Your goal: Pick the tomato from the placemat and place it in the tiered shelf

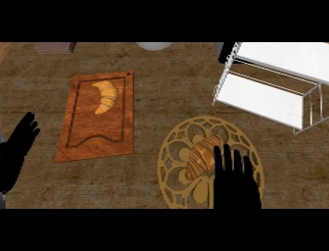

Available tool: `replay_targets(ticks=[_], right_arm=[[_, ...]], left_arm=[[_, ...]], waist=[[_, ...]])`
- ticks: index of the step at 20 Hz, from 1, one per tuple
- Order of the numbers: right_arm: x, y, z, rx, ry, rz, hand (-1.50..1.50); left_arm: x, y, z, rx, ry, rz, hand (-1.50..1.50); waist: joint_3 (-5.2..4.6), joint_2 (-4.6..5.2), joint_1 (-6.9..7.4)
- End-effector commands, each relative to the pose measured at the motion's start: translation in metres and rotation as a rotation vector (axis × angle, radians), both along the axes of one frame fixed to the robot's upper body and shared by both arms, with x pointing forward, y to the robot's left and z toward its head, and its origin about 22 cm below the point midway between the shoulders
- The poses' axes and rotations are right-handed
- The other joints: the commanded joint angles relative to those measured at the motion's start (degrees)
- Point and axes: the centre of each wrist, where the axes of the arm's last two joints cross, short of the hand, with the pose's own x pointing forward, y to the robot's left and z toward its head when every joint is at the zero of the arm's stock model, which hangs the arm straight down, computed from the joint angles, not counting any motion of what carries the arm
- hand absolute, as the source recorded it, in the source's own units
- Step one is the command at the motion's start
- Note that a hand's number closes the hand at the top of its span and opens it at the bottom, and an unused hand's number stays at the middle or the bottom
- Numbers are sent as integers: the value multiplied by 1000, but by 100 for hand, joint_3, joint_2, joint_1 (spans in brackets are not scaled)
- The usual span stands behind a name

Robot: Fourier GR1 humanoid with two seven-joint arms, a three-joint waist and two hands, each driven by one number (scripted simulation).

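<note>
Though the task names a tomato, the placemat point(176, 147) at lower centre holds a brown croissant point(202, 157), long axis slanting up-right, touching the open right robot hand's point(234, 182) left side; left robot hand point(12, 152) rests open far left.

1. On the counter point(160, 98), at the left: a cutting board point(81, 132) with a croissant point(106, 96) lying on its far half.
2. Nearer and to the right: a round placemat point(178, 142), bearing a bread-like item point(202, 158), not a tomato.
3. Just right of that item, over the placemat: the right hand point(234, 184).
4. Far right: a tiered shelf point(283, 81).
5. At the left edge: the left hand point(12, 154).
</note>
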Motion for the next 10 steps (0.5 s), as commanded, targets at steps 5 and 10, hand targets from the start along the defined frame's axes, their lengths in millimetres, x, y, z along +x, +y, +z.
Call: replay_targets(ticks=[5,10], right_arm=[[19,-23,-9,-91,57,-95,-150],[28,-16,-19,-100,43,-69,-150]], left_arm=[[3,-9,-8,2,-3,-6,0],[2,-13,-7,-10,9,-3,0]], waist=[[7,0,-15],[8,-1,-1]])
